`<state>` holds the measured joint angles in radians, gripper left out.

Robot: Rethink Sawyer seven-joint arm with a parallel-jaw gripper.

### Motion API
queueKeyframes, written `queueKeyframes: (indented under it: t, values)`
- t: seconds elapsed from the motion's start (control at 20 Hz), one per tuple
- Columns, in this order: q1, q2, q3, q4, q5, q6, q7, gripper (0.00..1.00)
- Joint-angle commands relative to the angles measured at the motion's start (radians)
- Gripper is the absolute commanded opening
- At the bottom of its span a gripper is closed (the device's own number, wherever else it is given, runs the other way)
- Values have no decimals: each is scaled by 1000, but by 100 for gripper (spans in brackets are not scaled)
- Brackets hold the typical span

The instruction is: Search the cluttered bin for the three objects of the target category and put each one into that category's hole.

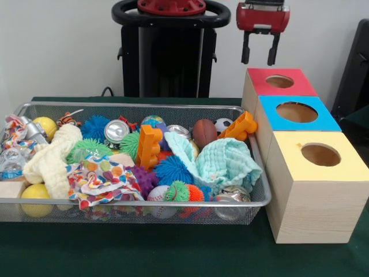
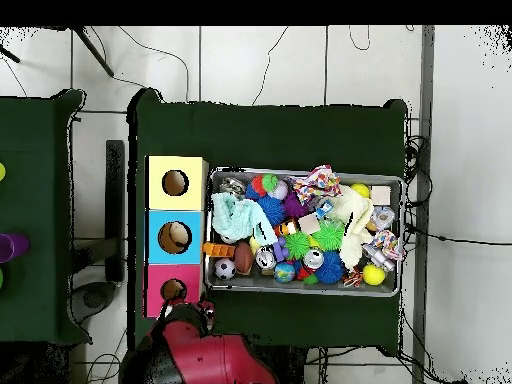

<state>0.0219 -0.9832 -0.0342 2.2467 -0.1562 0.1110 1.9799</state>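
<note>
**Hanging empty above the boxes, cloths still in the bin**

The gripper [image 1: 260, 56] hovers parted, holding nothing, over the red-topped box [image 1: 281, 81]. The dotted cloth [image 1: 99, 180] and cream knitted cloth [image 1: 55, 160] lie in the wire bin [image 1: 138, 202]. Best pinch a raised fold, then carry it to the yellow box's hole [image 1: 320, 154]. No writing is readable.

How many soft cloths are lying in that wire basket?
4: a cream knitted cloth at the left, a white cloth with multicoloured dots by the front rim, a mint-green waffle cloth at the right, and another multicoloured cloth at the far left. More may lie hidden under the toys.
</note>
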Motion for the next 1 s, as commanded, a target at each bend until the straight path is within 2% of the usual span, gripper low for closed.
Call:
queueKeyframes:
  t: [0.05,0.2,0.3,0.4,0.55,0.7,1.0]
  values:
    - [-121,87,77,-111,-46,32,13,100]
    - [-132,128,73,-154,-65,18,2,100]
    - [-122,153,69,-194,-50,36,14,100]
    - [-88,174,42,-242,-35,48,35,100]
    - [-33,224,-9,-297,-26,-2,69,100]
    - [18,273,-49,-326,-1,-13,107,100]
    - [19,364,-56,-337,-4,-105,131,100]
